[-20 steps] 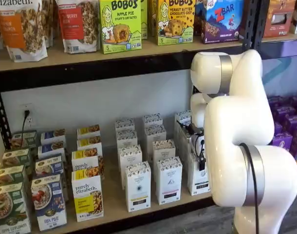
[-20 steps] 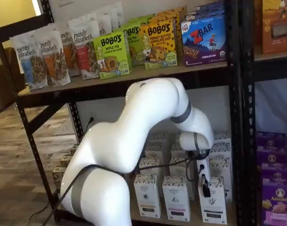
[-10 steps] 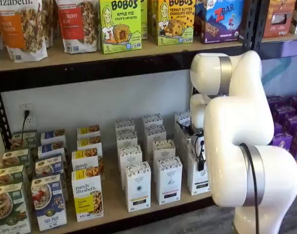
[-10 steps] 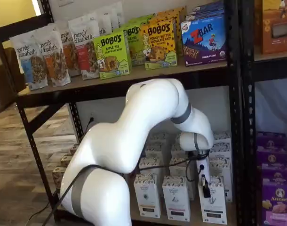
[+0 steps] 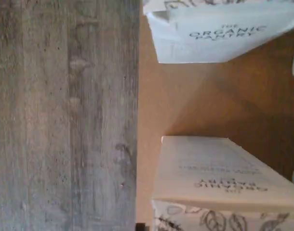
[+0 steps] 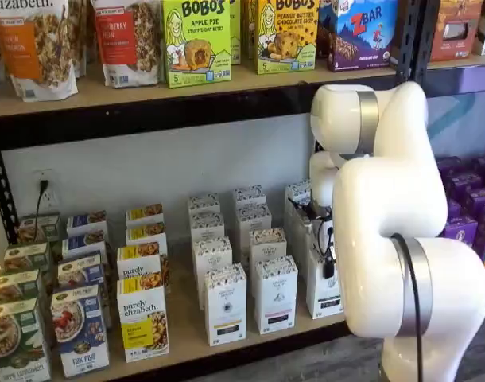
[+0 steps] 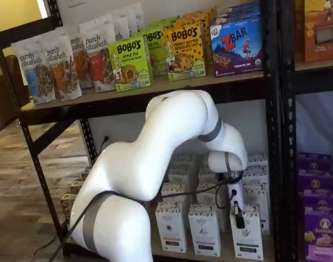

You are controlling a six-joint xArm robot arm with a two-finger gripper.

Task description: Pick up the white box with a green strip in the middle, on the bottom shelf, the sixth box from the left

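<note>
Closing in, your gripper [image 7: 238, 217] has narrowed its jaws from wide apart and now grips the top of the white box [image 7: 247, 233], which stands at the front right of the bottom shelf [image 6: 187, 330]. Nothing has lifted yet; from here you look ready to raise it clear.

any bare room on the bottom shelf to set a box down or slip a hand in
The bottom shelf has a bare strip between the purely elizabeth boxes and the white cartons. Bare board also shows along the front edge. Crowded: the right end, where the gripper sits at the white box.
</note>
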